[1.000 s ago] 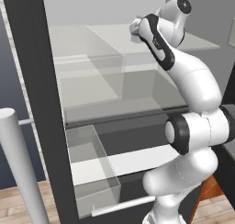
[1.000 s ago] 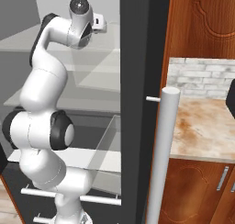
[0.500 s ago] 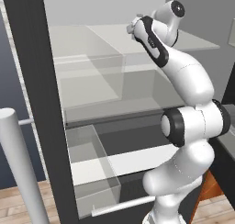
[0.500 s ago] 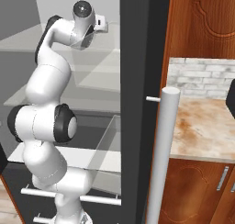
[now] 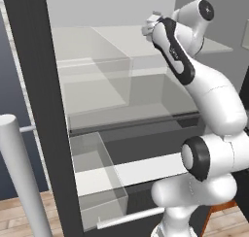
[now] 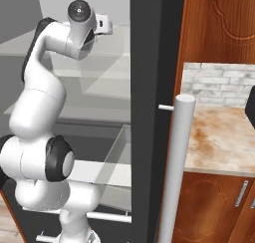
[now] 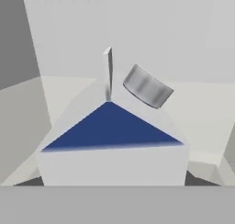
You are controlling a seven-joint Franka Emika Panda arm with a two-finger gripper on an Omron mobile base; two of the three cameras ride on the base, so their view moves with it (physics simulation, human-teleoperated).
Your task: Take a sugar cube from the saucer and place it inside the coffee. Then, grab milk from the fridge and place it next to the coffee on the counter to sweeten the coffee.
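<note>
The milk (image 7: 110,145), a white gable-top carton with a dark blue band and a grey cap, is held in my gripper inside the fridge (image 5: 34,85). In the hand view it is very close. My gripper (image 7: 112,182) is shut on it, with a dark fingertip at each lower side of the carton. In the base views my hand (image 5: 153,25) (image 6: 102,24) is up at the top shelf (image 5: 121,42). A stretch of the counter (image 6: 219,137) lies right of the fridge. The sugar cube, the saucer and the coffee are out of view.
The fridge door's thick silver handle (image 5: 22,182) (image 6: 174,177) stands close in front of the base. Clear bins (image 5: 95,182) and translucent shelves lie below my hand. Reddish-brown cabinets (image 6: 219,23) hang above the counter, with a pale brick wall (image 6: 214,82) behind it.
The jaws have closed in on the milk carton. My hand stays at the top shelf, while the arm's lower joints have shifted a little.
</note>
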